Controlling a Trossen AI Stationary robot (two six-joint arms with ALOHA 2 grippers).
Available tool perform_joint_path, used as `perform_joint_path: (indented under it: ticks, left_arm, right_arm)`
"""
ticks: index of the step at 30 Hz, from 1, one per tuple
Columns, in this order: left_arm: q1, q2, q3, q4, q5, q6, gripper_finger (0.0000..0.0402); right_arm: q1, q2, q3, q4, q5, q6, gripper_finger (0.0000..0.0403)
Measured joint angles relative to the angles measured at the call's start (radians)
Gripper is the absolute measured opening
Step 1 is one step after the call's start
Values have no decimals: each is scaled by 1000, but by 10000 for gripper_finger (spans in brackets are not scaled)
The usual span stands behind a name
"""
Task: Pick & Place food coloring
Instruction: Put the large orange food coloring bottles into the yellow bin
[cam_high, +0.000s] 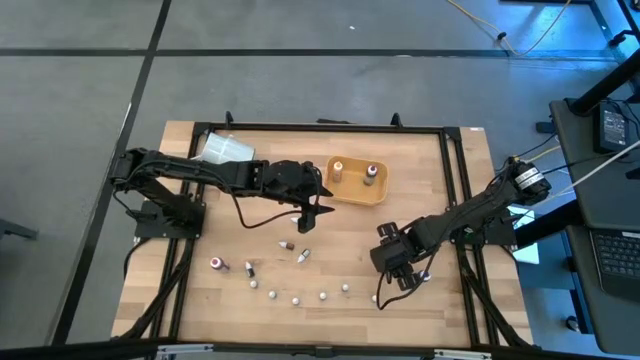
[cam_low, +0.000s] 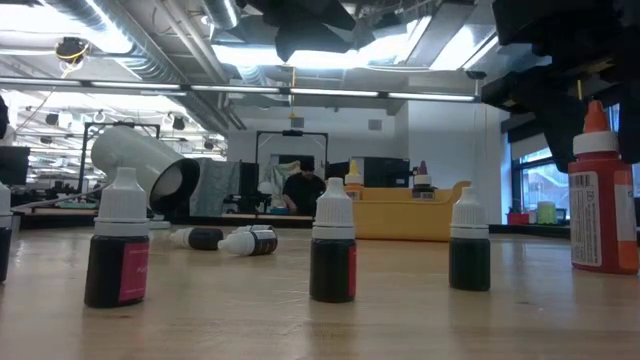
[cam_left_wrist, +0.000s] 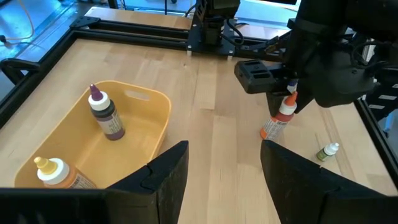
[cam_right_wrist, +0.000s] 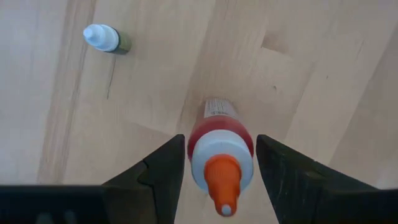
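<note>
The food coloring bottles are scattered over the near half of the table, among them small white-capped vials (cam_high: 297, 298) (cam_low: 332, 245). An orange-capped red bottle (cam_right_wrist: 221, 155) (cam_low: 598, 195) stands upright on the table. My right gripper (cam_right_wrist: 219, 140) (cam_high: 395, 268) is open, pointing down over it, one finger on each side of its cap and shoulder with narrow gaps. My left gripper (cam_left_wrist: 224, 149) (cam_high: 318, 210) is open and hovers beside the tan-orange tray (cam_high: 358, 192). Two bottles stand in the tray: a purple-capped one (cam_left_wrist: 106, 115) and a yellow-capped one (cam_left_wrist: 53, 171).
A large white cylinder (cam_high: 225, 150) (cam_low: 140, 160) lies on its side at the table's far left corner. A white-capped vial (cam_right_wrist: 106, 38) lies near the red bottle. Black frame rails edge the table (cam_high: 455, 180).
</note>
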Motion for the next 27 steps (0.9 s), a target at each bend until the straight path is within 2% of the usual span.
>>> perform_joint_path:
  ticks: [5,14,20,23,27]
  left_arm:
    - [0,0,0,0,0,0,196]
    - [0,0,0,-1,-1,0,196]
    - [0,0,0,-1,-20,0,194]
    - [0,0,0,-2,-21,0,196]
    - [0,0,0,-2,-22,0,194]
  right_arm:
    - [0,-2,0,3,0,2,193]
    - [0,-7,3,5,5,27,125]
    - [0,-6,6,0,5,72,124]
    - [0,-1,36,-60,7,79,124]
    - [-4,-9,128,-184,81,77,124]
